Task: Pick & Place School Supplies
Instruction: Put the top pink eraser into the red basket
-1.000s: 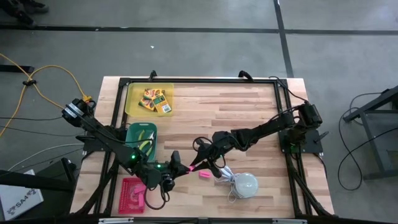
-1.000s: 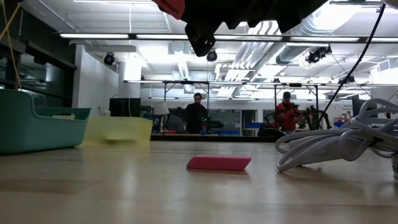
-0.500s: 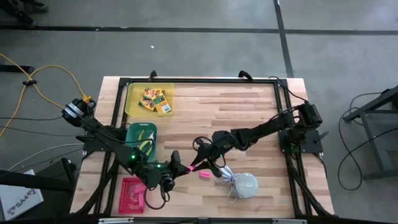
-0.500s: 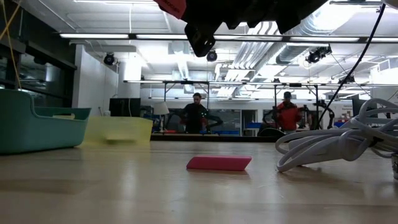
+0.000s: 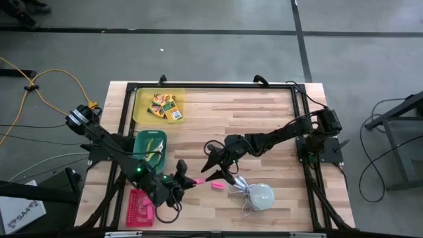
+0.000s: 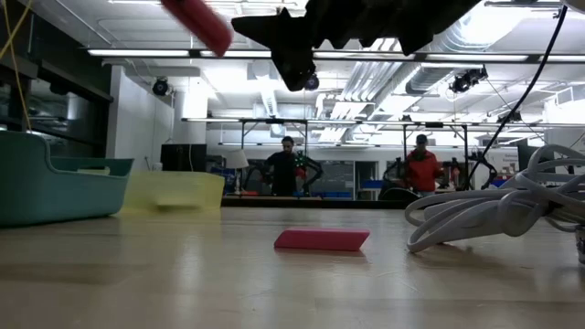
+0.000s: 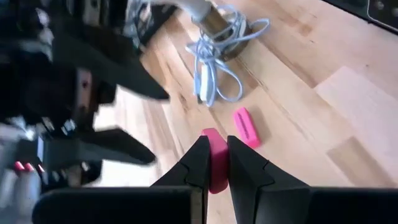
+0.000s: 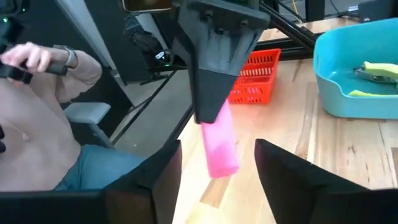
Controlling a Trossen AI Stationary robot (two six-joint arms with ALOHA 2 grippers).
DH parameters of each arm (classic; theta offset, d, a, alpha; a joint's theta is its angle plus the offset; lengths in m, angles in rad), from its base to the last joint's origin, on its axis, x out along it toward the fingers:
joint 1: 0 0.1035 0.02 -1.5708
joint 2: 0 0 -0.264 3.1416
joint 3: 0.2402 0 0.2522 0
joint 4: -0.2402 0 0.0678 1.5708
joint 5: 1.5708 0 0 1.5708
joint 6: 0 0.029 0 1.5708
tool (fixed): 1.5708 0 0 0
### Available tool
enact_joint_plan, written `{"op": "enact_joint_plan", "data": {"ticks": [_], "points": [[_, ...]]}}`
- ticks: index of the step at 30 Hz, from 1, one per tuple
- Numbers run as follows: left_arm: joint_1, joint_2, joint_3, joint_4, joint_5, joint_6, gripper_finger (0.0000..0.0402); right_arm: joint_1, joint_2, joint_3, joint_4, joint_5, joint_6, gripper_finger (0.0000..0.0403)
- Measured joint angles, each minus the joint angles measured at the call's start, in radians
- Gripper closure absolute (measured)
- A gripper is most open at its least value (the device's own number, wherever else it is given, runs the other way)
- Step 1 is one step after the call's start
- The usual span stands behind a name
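Observation:
My left gripper (image 5: 186,180) is shut on a pink eraser block (image 5: 197,180), held in the air over the table's near middle. My right gripper (image 5: 209,162) faces it, open. Its two fingers (image 8: 152,180) stand either side of the block's free end (image 8: 224,165) without touching it. A second pink eraser (image 5: 217,185) lies flat on the table below. Yellow-and-green boxes (image 5: 165,106) lie in a yellow tray (image 5: 140,109) at the far left. The lime-green-handled tool (image 5: 153,144) lies in a teal bin (image 5: 140,140). My left gripper pinches one end of the pink eraser (image 7: 216,177) between its two fingers (image 7: 198,158). It comes from the table's left, slanting a little downward. The block sticks out past the fingertips toward my right gripper, tilted and lifted clear of the table.
A white dome (image 5: 260,196) with a coiled white cord (image 5: 239,188) sits near the front edge, right of the lying eraser. A red basket (image 5: 140,206) stands at the near left. A person (image 8: 43,99) sits beyond the table's near-left side.
My right gripper has opened and let go of the pink eraser, which stays in my left gripper. My left gripper has rolled its wrist, so the block now hangs tilted and a little farther from my right gripper.

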Motion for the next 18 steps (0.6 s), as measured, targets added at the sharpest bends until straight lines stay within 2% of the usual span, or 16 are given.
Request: {"op": "enact_joint_plan", "data": {"ticks": [6, 13, 18], "points": [[-0.050, -0.044, 0.005, -0.176, -0.012, -0.275, 0.0371, -0.004, 0.000, 0.000, -0.014, -0.003, 0.017, 0.0200], [-0.097, -0.159, 0.022, -0.387, 0.160, -0.686, 0.0371, -0.004, 0.000, 0.000, -0.053, 0.007, 0.016, 0.0201], [-0.124, -0.194, 0.022, -0.482, 0.323, -0.894, 0.0371, -0.004, 0.000, 0.000, -0.056, 0.008, 0.015, 0.0203]]}}
